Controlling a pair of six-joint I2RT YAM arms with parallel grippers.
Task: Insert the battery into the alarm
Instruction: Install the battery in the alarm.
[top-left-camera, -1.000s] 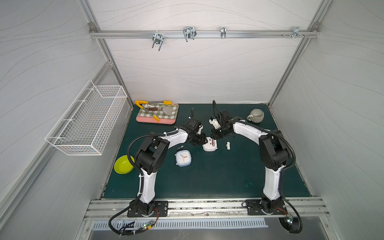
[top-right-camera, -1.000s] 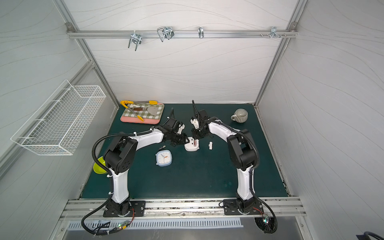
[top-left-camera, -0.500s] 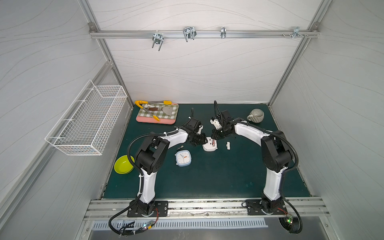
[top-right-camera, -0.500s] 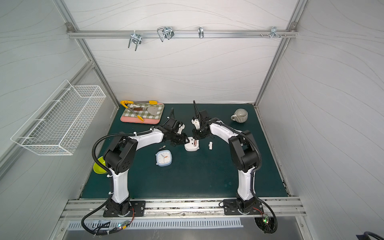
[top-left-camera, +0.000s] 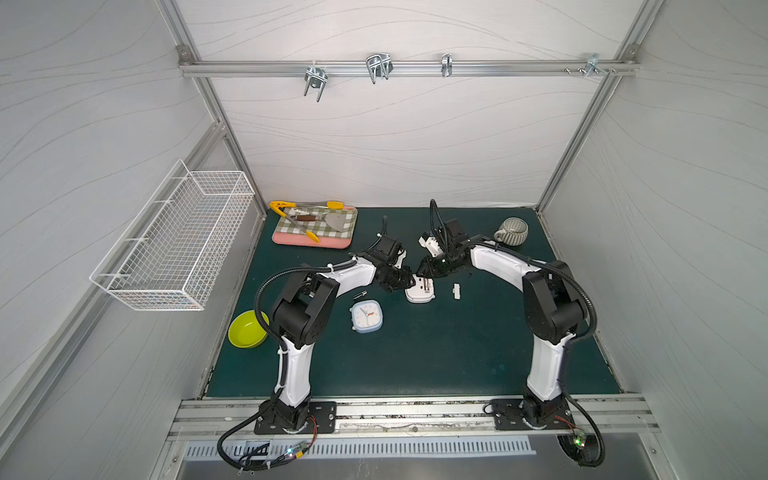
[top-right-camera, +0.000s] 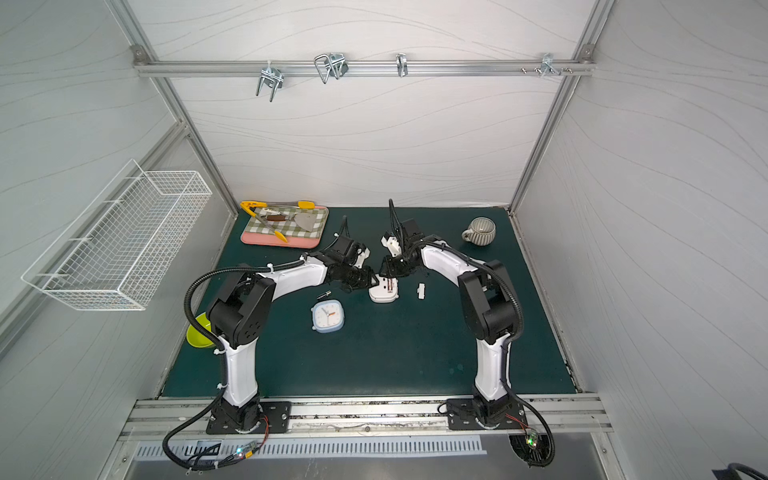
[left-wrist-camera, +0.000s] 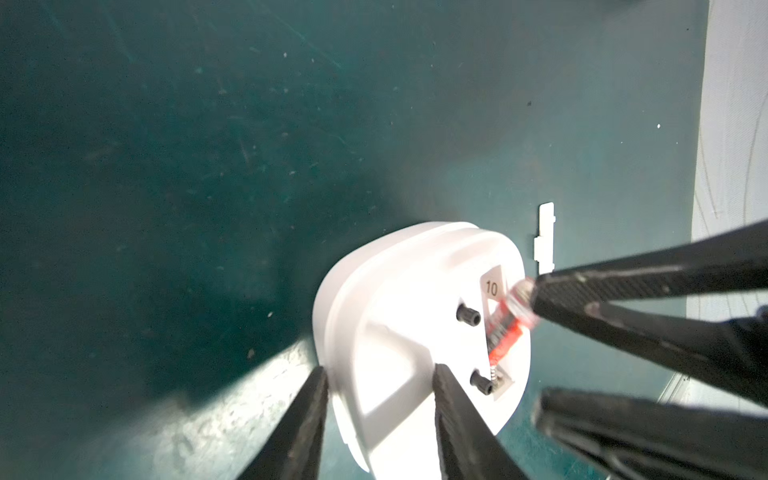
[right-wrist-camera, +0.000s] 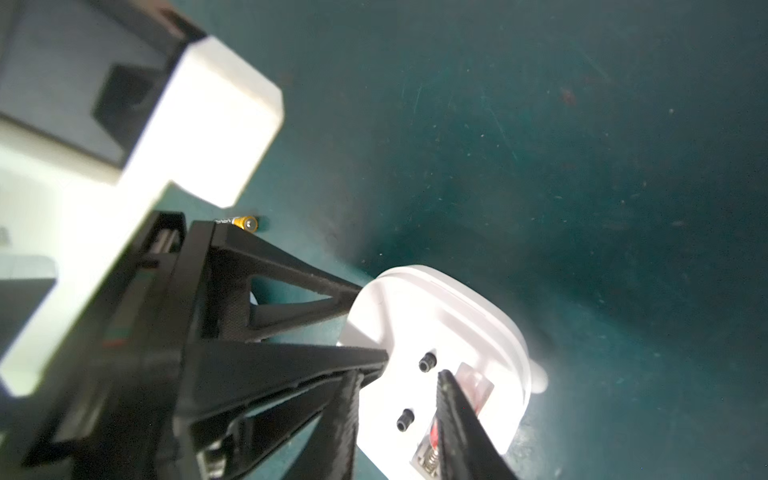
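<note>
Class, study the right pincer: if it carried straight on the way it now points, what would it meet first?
The back of the white alarm, at its open battery bay. The right pincer points down onto it, with one finger apparently touching the red battery.

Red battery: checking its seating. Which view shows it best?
Left wrist view: the red battery sits in the white alarm's open compartment, nearly all visible. The right wrist view shows a red sliver behind a finger; both top views, a tiny reddish strip.
</note>
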